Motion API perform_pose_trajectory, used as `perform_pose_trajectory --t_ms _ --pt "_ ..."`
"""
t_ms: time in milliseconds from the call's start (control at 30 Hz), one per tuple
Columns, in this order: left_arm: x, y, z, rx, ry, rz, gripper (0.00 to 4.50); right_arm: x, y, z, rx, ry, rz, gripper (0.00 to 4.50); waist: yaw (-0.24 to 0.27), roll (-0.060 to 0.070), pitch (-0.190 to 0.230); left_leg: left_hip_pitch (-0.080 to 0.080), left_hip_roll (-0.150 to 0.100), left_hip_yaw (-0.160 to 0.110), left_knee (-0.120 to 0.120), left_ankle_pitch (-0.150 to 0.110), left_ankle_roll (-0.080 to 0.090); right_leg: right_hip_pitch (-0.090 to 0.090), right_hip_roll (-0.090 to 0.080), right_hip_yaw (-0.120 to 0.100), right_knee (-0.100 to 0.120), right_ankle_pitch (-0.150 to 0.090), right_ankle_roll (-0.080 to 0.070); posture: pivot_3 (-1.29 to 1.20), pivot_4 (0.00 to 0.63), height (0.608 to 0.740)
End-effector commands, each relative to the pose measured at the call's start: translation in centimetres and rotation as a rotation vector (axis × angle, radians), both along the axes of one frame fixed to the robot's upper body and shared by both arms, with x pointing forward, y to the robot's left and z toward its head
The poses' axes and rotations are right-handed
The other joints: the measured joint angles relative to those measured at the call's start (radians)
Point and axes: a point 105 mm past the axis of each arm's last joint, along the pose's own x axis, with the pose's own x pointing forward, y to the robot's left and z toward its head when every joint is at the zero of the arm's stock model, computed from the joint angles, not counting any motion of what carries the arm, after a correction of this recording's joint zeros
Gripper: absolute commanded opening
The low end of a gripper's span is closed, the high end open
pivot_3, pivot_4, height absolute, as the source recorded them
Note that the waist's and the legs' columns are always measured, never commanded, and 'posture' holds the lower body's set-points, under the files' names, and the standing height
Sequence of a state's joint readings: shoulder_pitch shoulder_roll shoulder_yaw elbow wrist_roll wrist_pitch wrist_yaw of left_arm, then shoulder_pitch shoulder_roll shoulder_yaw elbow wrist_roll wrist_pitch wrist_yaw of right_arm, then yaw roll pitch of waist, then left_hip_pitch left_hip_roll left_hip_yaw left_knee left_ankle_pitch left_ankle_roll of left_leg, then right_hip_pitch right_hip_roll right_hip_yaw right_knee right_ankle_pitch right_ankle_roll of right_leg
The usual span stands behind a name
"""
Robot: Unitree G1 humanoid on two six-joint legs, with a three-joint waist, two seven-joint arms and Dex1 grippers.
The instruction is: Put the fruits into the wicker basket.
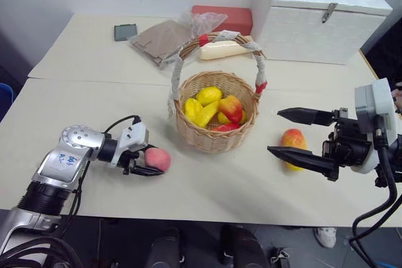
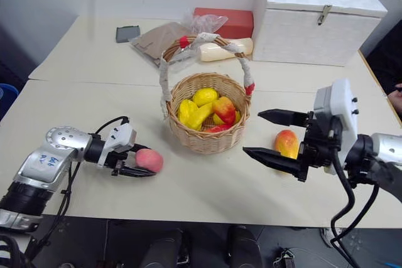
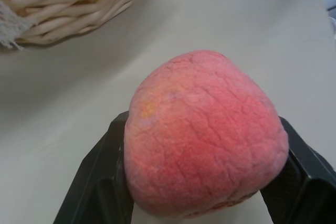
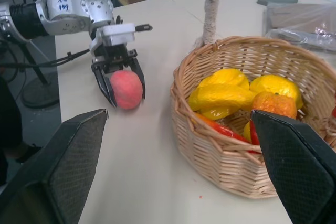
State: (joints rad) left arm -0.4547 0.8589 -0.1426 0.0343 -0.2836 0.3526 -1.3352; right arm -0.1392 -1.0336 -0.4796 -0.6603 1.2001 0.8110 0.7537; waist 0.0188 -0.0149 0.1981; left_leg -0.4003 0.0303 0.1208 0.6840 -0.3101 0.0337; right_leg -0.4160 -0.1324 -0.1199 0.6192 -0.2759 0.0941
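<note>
Left wrist view: peach [image 3: 202,135] sits between left gripper [image 3: 202,182] fingers.

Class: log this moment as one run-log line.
left gripper: shut on peach | right gripper: open | small mango: on table | basket: holds fruit

Even, bright overhead lighting; soft shadow beneath the wicker basket [image 1: 215,120] on the desk [image 1: 88,108]; no glare; frames sharp.
</note>
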Motion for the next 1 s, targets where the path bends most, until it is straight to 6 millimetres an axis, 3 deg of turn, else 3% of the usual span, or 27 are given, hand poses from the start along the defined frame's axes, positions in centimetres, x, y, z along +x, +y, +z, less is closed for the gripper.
perform_pose_trajectory --t_ms 33,167,300,467,600,633,700,800,1000 --pt "-1.6 -0.2 3.6 -0.069 0.004 -0.069 2.56 -1.2 0.2 1.6 0.019 -0.056 0.057 4.50 0.001 0.000 0.000 0.000 0.000 0.000 0.000 0.000 0.000 0.000 0.000 0.000 0.000 0.000 0.000 0.00 0.150 0.740" --pt "-2.2 -2.3 8.9 -0.202 -0.016 -0.143 2.56 -1.8 0.4 2.2 0.034 -0.063 0.093 4.50 0.009 0.000 0.000 0.000 0.000 -0.001 0.000 0.000 0.000 0.001 0.000 0.000 -0.001 0.000 0.000 0.00 0.150 0.740" --pt "1.0 -6.5 12.3 -0.278 -0.164 -0.059 2.56 -1.7 0.5 2.3 0.030 -0.077 0.092 4.50 0.019 0.000 0.000 -0.001 -0.002 -0.004 0.001 0.001 0.001 0.003 0.000 0.000 -0.003 0.001 0.002 0.00 0.150 0.740" --pt "4.6 -11.2 13.2 -0.274 -0.316 0.063 2.56 -1.4 0.6 2.3 0.022 -0.090 0.071 4.50 0.016 0.000 0.000 0.000 -0.004 -0.002 0.001 0.002 0.002 0.004 0.001 0.000 0.000 0.003 0.005 0.00 0.150 0.740" --pt "7.7 -12.3 10.4 -0.111 -0.437 0.171 2.56 -1.3 0.3 2.3 0.028 -0.096 0.038 4.50 0.005 0.000 0.000 -0.001 -0.003 0.000 0.001 0.002 0.002 0.002 0.002 -0.004 -0.001 0.003 0.005 0.00 0.150 0.740" --pt "7.9 -12.4 9.9 -0.093 -0.452 0.162 2.91 -1.2 0.1 2.3 0.032 -0.097 0.025 4.50 0.003 0.000 0.000 0.000 -0.003 0.001 0.000 0.002 0.002 0.002 0.002 -0.005 -0.001 0.003 0.005 0.00 0.150 0.740" --pt "7.8 -12.6 9.8 -0.112 -0.439 0.146 3.54 -1.0 -0.1 2.4 0.057 -0.096 -0.006 4.50 0.003 0.000 0.000 0.000 -0.002 0.001 0.000 0.002 0.002 0.002 0.002 -0.005 -0.001 0.003 0.005 0.00 0.150 0.740" --pt "6.5 -13.0 11.8 -0.236 -0.396 0.080 4.47 -1.0 -0.7 1.7 0.090 -0.077 -0.075 4.50 0.010 -0.001 0.000 -0.001 -0.002 0.000 0.001 0.002 0.002 0.002 0.002 -0.006 -0.001 0.003 0.005 0.00 0.150 0.740" --pt "2.8 -11.8 14.7 -0.388 -0.320 -0.082 4.47 -1.5 -3.9 0.3 0.118 -0.032 -0.274 4.50 0.011 0.000 0.000 -0.003 -0.003 -0.002 0.001 0.002 0.003 0.002 0.000 -0.006 -0.002 0.003 0.005 0.00 0.150 0.740"
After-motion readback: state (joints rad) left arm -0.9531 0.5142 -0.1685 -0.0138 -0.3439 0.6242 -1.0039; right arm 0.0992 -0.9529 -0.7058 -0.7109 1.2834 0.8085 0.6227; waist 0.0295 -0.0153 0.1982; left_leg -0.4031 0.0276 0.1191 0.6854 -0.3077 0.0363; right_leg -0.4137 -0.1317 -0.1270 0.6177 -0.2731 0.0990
